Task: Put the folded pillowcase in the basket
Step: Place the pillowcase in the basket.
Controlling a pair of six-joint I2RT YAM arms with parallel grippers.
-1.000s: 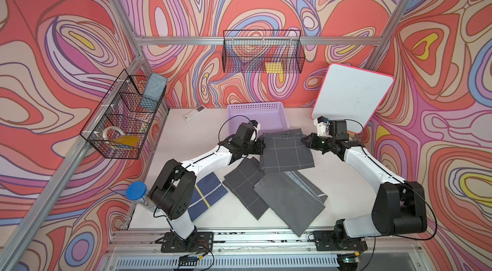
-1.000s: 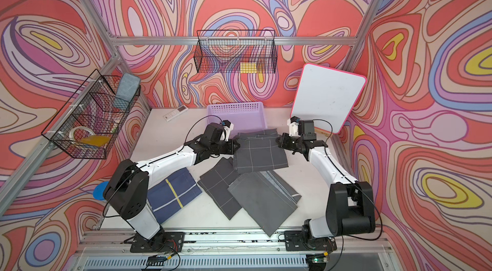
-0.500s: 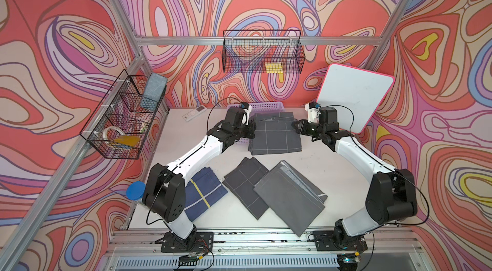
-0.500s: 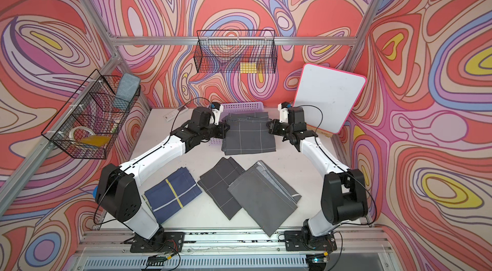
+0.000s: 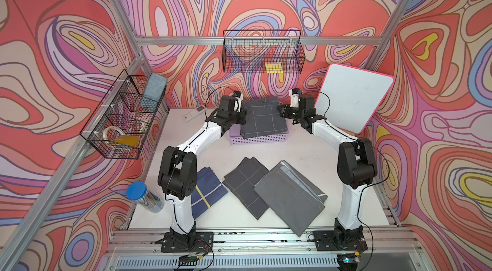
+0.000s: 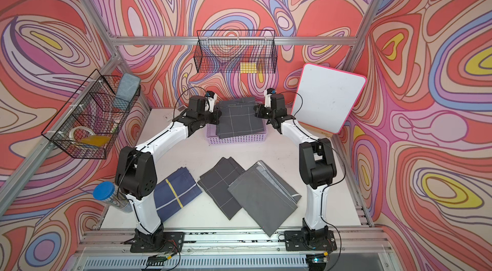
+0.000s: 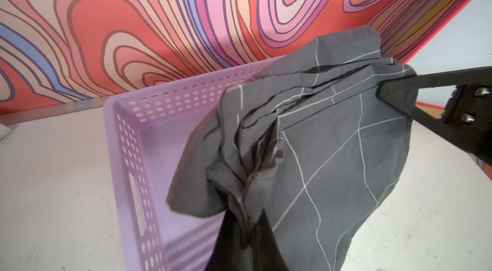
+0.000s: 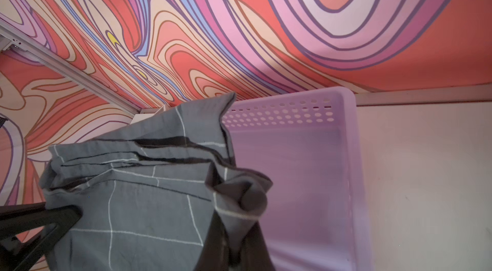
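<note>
The folded pillowcase [image 5: 263, 120] [image 6: 239, 120] is dark grey with thin white grid lines. It hangs stretched between both grippers over the lilac basket [image 5: 258, 139] [image 6: 237, 139] at the back of the table. My left gripper [image 5: 243, 116] [image 7: 245, 219] is shut on the cloth's left edge, which bunches at the fingertips. At the right edge, my right gripper [image 5: 279, 112] [image 8: 237, 219] is likewise shut on a bunched corner. In the wrist views the pillowcase [image 7: 332, 150] [image 8: 133, 203] covers part of the basket [image 7: 127, 134] [image 8: 306, 176]. Whether the cloth touches the basket floor is hidden.
Three other folded cloths lie near the table's front: a navy one [image 5: 209, 192], a dark grid one [image 5: 246, 185] and a plain grey one [image 5: 288, 195]. A whiteboard [image 5: 351, 99] leans at the back right. Black wire baskets [image 5: 262, 55] [image 5: 125, 118] hang on the walls. A blue-lidded jar [image 5: 141, 195] stands front left.
Both arms have carried the pillowcase from the middle of the table towards the back wall, and it now hangs over the basket. Both grippers stayed shut on it.
</note>
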